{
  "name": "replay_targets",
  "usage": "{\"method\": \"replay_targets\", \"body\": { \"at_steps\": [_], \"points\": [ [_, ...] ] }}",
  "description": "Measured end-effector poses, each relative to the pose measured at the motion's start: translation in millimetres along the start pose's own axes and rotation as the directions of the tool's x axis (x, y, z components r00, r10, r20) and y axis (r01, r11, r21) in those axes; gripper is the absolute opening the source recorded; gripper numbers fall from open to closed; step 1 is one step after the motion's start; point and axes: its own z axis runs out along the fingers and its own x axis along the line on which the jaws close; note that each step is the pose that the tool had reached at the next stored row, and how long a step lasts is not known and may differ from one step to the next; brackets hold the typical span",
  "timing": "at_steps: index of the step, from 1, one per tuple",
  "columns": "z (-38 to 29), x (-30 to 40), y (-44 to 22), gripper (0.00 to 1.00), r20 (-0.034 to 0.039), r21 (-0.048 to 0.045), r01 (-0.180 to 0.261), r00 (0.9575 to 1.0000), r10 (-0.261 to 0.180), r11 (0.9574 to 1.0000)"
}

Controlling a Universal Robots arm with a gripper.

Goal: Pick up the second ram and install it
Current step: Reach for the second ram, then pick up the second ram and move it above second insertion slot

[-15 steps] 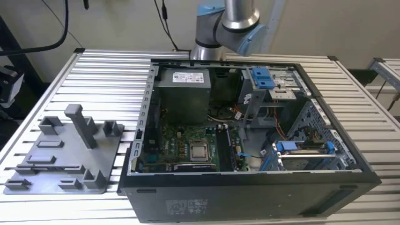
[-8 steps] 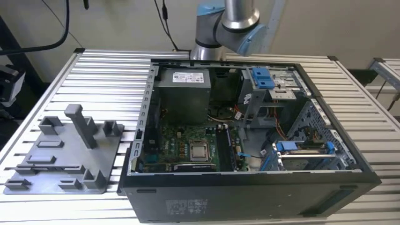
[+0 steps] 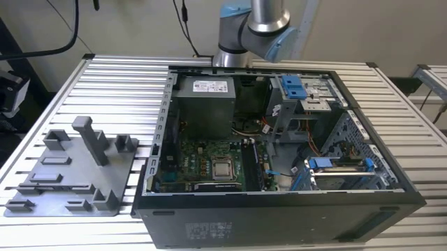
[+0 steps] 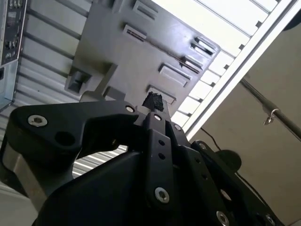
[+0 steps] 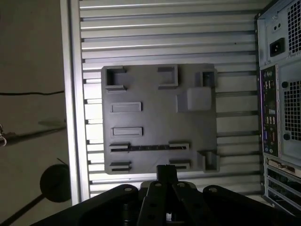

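In the first wrist view I look straight down on the grey tray (image 5: 155,89) from well above. A long, thin dark strip, the second ram (image 5: 149,147), stands on edge between grey holder blocks near the tray's side closest to my fingertips. My gripper (image 5: 167,172) hangs over that side of the tray, shut, with nothing between its fingers. Its black tips (image 4: 153,100) also show against the tray in the second wrist view. In the exterior view the tray (image 3: 70,178) lies at the exterior view's left, beside the open computer case (image 3: 279,209).
The case holds a green motherboard (image 3: 202,167) with long black slots (image 3: 255,164), a grey power supply (image 3: 202,104) and blue drive brackets (image 3: 293,86). Its rear panel (image 5: 282,94) stands beside the tray. The slatted table's edge (image 5: 73,94) runs along the tray's other side.
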Motion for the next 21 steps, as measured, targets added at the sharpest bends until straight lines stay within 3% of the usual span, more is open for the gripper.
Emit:
{"method": "replay_targets", "body": {
  "at_steps": [6, 9, 12, 21],
  "points": [
    [0.1, 0.1, 0.1, 0.11, -0.0034, -0.0023, 0.075, 0.9972, -0.075, 0.9972],
    [0.0, 0.1, 0.2, 0.11, -0.0054, -0.0037, 0.124, 0.9923, -0.124, 0.9923],
    [0.0, 0.1, 0.2, 0.11, -0.0069, -0.0053, 0.174, 0.9847, -0.174, 0.9848],
    [0.0, 0.1, 0.1, 0.11, -0.007, -0.0057, 0.184, 0.9828, -0.184, 0.9829]
  ]
}}
